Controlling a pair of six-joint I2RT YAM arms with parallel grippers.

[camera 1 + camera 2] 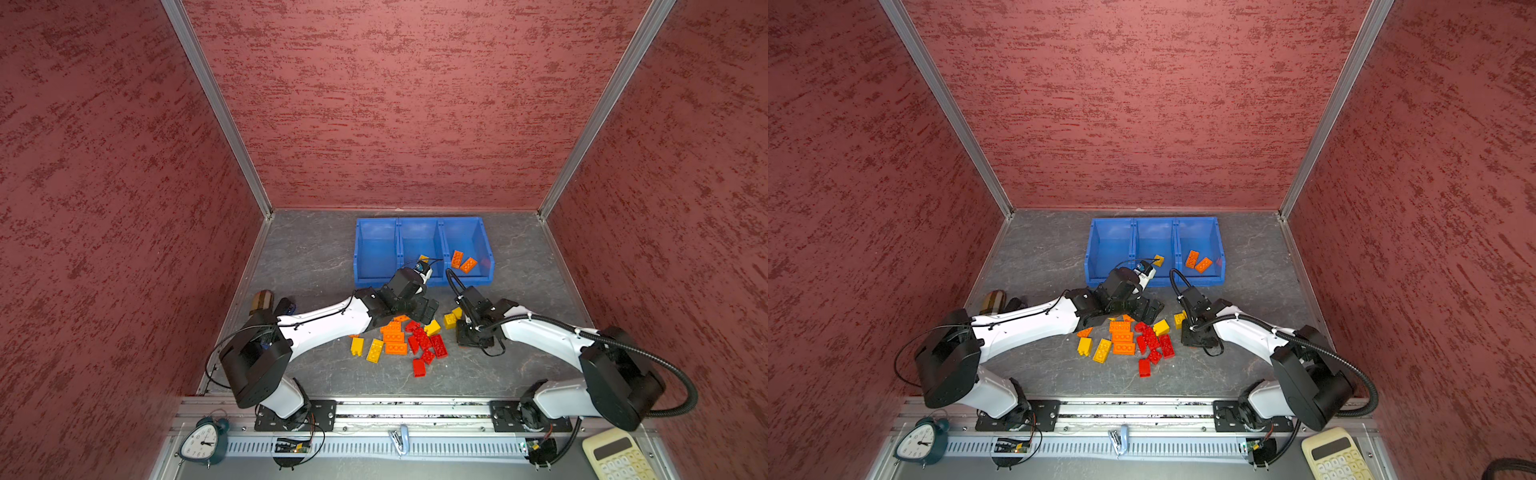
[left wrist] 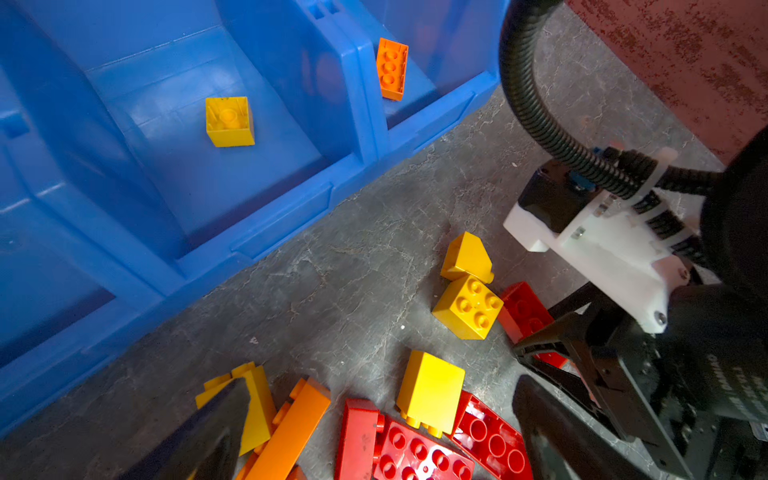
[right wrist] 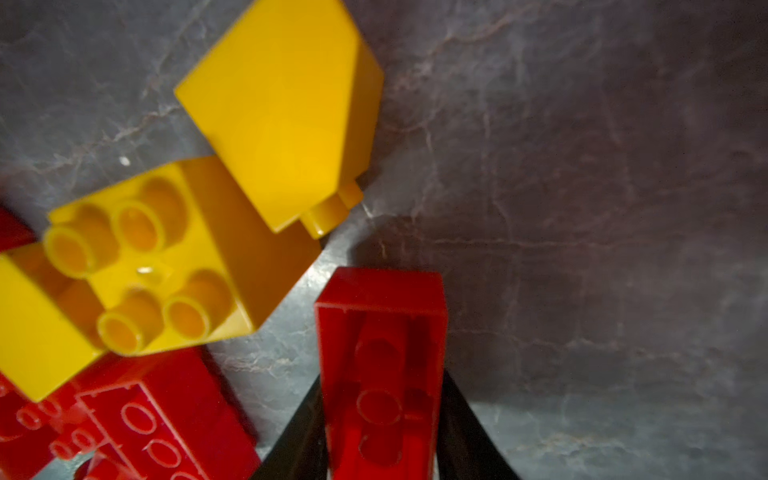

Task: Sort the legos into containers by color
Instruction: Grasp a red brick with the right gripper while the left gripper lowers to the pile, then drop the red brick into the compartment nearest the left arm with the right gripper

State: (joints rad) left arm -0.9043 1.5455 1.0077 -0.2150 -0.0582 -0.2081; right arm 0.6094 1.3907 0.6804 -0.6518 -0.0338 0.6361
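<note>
The grey counter (image 1: 316, 257) fills the lower middle of both top views. The left arm (image 1: 324, 320) reaches from the lower left up toward the centre, elbow bent and wrist low. The right arm (image 1: 540, 334) comes in from the lower right, forearm angled inward and wrist tipped straight down. The containers (image 1: 419, 222) sit at upper centre near the back wall. The loose legos (image 1: 401, 340) lie mixed red, orange and yellow at centre, just below the bins. The left end effector (image 1: 427, 311) hangs spread wide over the upper edge of that pile, gripping nothing. The right end effector (image 3: 382, 378) is closed narrow on a red lego (image 3: 380, 316). Its fingers press both long sides of the brick, which lies hollow underside up, down at the counter just right of the pile. Two orange legos (image 1: 462, 262) lie in the rightmost bin and one yellow lego (image 2: 230, 121) in the middle bin
</note>
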